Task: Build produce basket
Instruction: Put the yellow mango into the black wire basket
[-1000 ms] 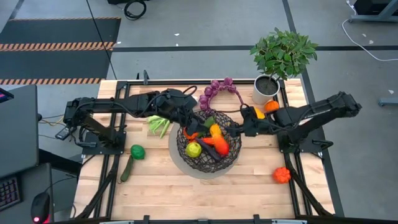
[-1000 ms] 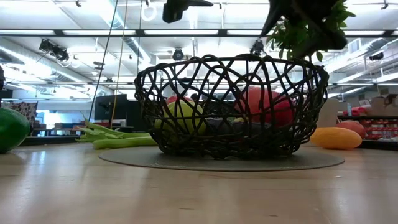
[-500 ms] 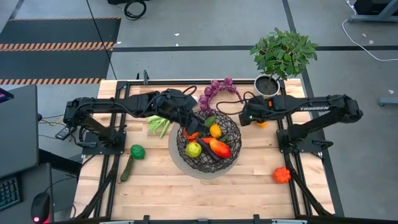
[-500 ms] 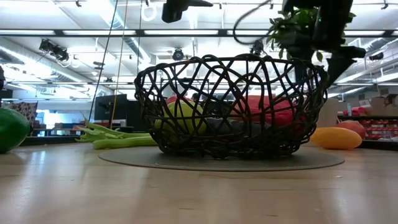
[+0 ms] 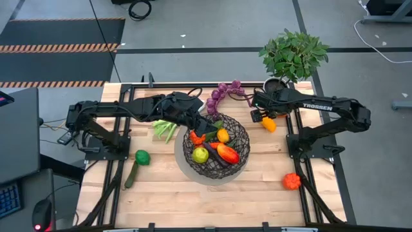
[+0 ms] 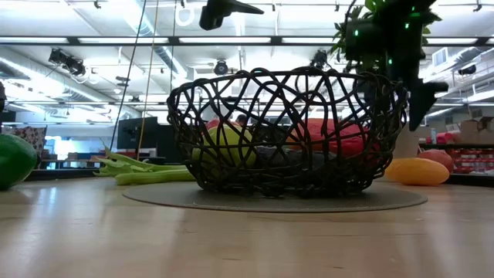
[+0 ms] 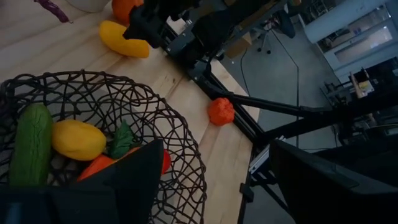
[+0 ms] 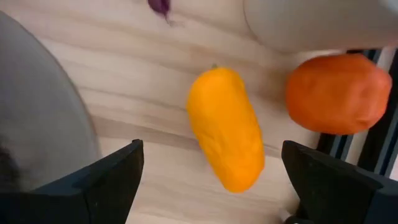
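Note:
The dark wire basket (image 5: 215, 147) stands on its pale round base mid-table and holds a lemon (image 7: 78, 140), a carrot (image 7: 102, 169), a red-orange pepper (image 5: 226, 153) and other produce. My left gripper (image 5: 193, 122) hovers open over the basket's far-left rim, empty. My right gripper (image 5: 257, 116) is open and empty above a yellow-orange pepper (image 8: 227, 130), which lies on the table beside an orange fruit (image 8: 336, 93). The grape bunch (image 5: 222, 93), leek (image 5: 164, 129), green pepper (image 5: 141, 156), cucumber (image 5: 131, 175) and a red pepper (image 5: 291, 181) lie on the table.
A white pot (image 5: 275, 90) with a leafy plant stands at the far right, just behind my right gripper. The arm bases stand at the table's left and right edges. Bare wood lies along the near edge.
My right gripper has left the space over the basket's right side and gone toward the far right, ending above the yellow-orange pepper near the pot. The red-orange pepper in the basket has tipped and settled lower; the other produce there has stayed put.

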Robot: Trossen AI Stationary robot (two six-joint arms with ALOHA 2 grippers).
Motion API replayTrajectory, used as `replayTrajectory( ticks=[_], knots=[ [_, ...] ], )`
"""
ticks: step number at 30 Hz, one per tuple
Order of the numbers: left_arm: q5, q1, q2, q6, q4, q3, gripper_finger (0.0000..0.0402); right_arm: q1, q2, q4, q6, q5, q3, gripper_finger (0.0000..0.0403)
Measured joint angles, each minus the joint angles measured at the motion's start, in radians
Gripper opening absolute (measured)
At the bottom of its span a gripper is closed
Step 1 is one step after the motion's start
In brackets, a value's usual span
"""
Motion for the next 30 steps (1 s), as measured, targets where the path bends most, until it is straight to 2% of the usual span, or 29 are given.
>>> replayTrajectory(
  ticks=[11,26,30],
  knots=[
    [0.000,0.000,0.000,-0.060,0.000,0.000,0.0297,-0.102,0.016,0.084,-0.194,-0.075,-0.114,0.0384],
    [0.000,0.000,0.000,-0.100,0.000,0.000,0.0297,-0.126,0.016,0.266,-0.296,-0.127,-0.250,0.0383],
    [0.000,0.000,0.000,-0.114,0.000,0.000,0.0297,-0.126,0.016,0.294,-0.296,-0.127,-0.263,0.0371]
  ],
)
